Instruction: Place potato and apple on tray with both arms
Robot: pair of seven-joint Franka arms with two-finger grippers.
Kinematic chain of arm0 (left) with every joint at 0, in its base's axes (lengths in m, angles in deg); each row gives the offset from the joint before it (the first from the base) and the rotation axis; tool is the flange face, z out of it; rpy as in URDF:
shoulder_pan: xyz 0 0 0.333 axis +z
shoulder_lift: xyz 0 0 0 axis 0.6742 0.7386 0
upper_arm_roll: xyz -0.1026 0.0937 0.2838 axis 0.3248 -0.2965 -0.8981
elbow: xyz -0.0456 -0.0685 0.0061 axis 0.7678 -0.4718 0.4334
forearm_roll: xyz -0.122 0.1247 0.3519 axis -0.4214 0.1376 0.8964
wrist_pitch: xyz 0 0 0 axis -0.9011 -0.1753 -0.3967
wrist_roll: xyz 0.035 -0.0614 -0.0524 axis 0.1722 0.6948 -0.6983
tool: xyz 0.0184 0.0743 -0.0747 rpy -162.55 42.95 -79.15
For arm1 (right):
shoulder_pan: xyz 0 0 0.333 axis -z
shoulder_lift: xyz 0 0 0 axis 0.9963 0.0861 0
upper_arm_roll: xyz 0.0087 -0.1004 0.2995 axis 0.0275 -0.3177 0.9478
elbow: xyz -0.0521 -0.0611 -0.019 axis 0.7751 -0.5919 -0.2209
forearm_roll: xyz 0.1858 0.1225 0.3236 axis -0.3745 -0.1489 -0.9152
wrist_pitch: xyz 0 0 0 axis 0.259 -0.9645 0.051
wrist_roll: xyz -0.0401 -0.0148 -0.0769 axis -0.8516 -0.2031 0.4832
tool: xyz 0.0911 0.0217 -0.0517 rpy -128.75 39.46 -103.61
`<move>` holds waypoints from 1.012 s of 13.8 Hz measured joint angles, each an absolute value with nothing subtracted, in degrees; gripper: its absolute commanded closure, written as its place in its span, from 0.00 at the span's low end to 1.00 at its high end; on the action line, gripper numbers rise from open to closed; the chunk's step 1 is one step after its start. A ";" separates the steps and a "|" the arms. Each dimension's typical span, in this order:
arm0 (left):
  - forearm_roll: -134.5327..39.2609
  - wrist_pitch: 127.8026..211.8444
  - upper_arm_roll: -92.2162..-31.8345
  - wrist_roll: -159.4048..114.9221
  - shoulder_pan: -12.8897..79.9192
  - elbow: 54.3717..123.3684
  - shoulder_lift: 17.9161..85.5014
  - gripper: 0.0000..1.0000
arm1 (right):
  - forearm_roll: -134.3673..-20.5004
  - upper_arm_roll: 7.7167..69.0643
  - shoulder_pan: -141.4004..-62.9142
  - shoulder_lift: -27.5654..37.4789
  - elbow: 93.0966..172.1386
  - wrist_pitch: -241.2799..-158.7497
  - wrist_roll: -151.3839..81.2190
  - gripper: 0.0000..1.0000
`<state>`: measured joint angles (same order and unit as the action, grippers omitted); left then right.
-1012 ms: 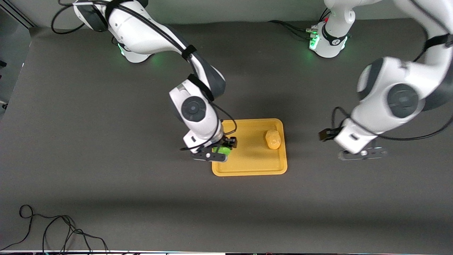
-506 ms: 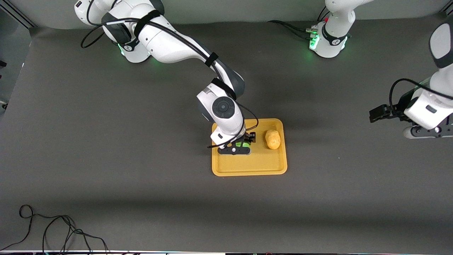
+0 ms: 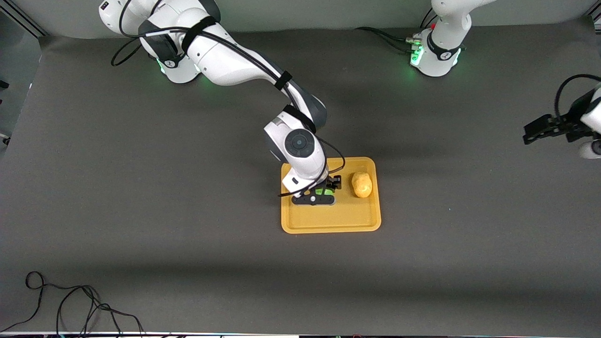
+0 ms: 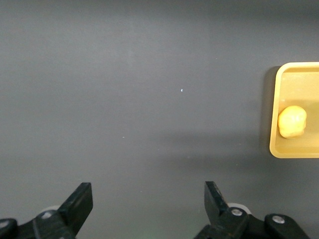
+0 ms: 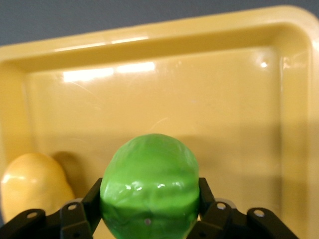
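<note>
a: over the tray (image 3: 300, 224), the apple (image 5: 149, 186) is clamped in the right gripper (image 3: 321, 192), beside the potato (image 3: 362, 184) lying there.
b: so placing is in hand; lowering and release are called for. the left gripper (image 4: 144, 209) is spread, empty, off toward its table end.

My black right gripper (image 5: 149, 219) pinches the apple (image 5: 149, 186), a glossy bright green with pale highlights, over the yellow-orange tray (image 3: 328, 218). The potato (image 3: 362, 184) is a paler yellow-orange than the tray, shiny in the right wrist view. My left gripper (image 4: 147, 211) is black too, set against the plain dark grey table (image 3: 141, 188), and my arms are white with dark grey joints.
</note>
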<state>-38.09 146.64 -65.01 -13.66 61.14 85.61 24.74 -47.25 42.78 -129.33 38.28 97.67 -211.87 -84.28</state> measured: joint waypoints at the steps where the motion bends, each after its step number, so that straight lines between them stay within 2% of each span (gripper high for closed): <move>1: -38.39 146.58 -69.63 -12.40 57.64 85.64 24.22 0.00 | -47.25 42.77 -129.35 39.03 97.66 -211.88 -84.28 0.62; 3: -38.63 146.04 -75.38 -11.47 52.40 85.88 23.00 0.00 | -47.10 42.77 -129.52 39.92 97.55 -211.99 -84.28 0.62; 5: -38.65 145.60 -76.33 -11.46 50.33 87.16 21.50 0.00 | -47.10 42.78 -129.58 39.91 97.24 -211.97 -84.28 0.60; 7: -38.64 145.57 -76.97 -11.46 48.52 88.79 20.36 0.00 | -47.10 42.77 -129.60 39.91 97.16 -211.97 -84.29 0.53; 8: -38.63 145.57 -77.20 -11.46 47.84 89.41 19.97 0.00 | -47.10 42.78 -129.62 39.93 97.16 -211.96 -84.34 0.45; 11: -37.93 145.62 -77.48 -11.46 47.24 89.94 19.70 0.00 | -47.10 42.77 -129.64 39.94 97.16 -211.96 -84.43 0.00; 14: -37.24 145.64 -77.70 -11.43 47.24 90.02 19.56 0.00 | -47.10 42.66 -129.62 39.94 97.31 -211.85 -84.49 0.00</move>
